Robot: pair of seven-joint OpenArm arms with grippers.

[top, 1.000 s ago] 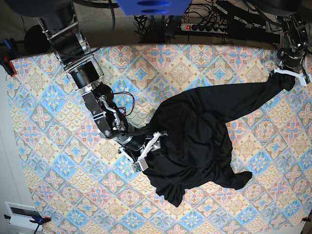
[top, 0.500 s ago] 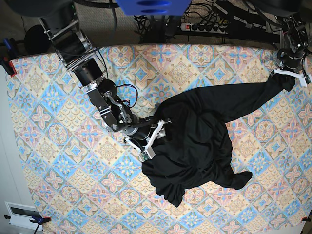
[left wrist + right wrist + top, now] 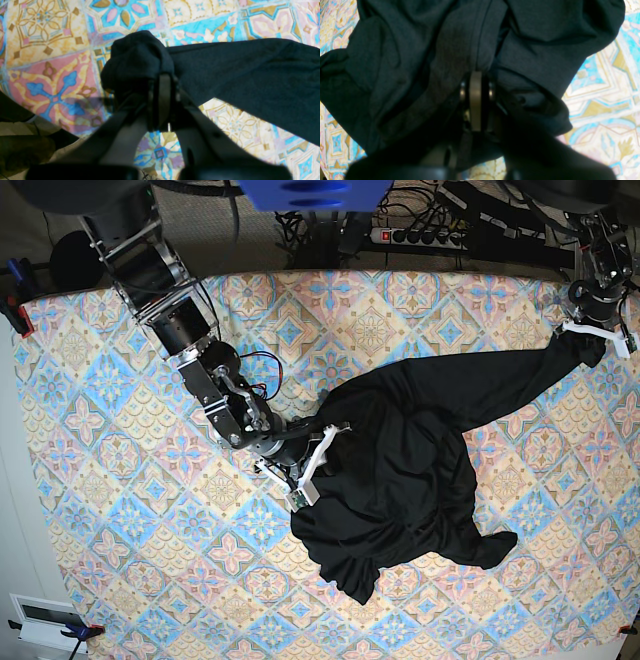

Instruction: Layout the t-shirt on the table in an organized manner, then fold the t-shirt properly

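Note:
The black t-shirt (image 3: 400, 470) lies crumpled at the middle right of the table (image 3: 400, 310), with one long part pulled out to the far right corner. There my left gripper (image 3: 592, 330) is shut on the bunched end of that part. In the left wrist view, the fabric (image 3: 250, 75) balls up over the closed fingers (image 3: 161, 100). My right gripper (image 3: 312, 465) is at the shirt's left edge. In the right wrist view its jaws stand together, with folds of the t-shirt (image 3: 407, 62) pinched at the fingertips (image 3: 476, 82).
A power strip (image 3: 420, 235) and cables lie beyond the table's far edge. Red clamps (image 3: 15, 315) hold the cloth at the left edge. A white device (image 3: 40, 615) sits off the near left corner. The left wrist view shows the table's edge close by.
My right gripper's jaws have come together on the shirt's left edge after pushing a little further into the fabric. The left gripper and the stretched part have not moved.

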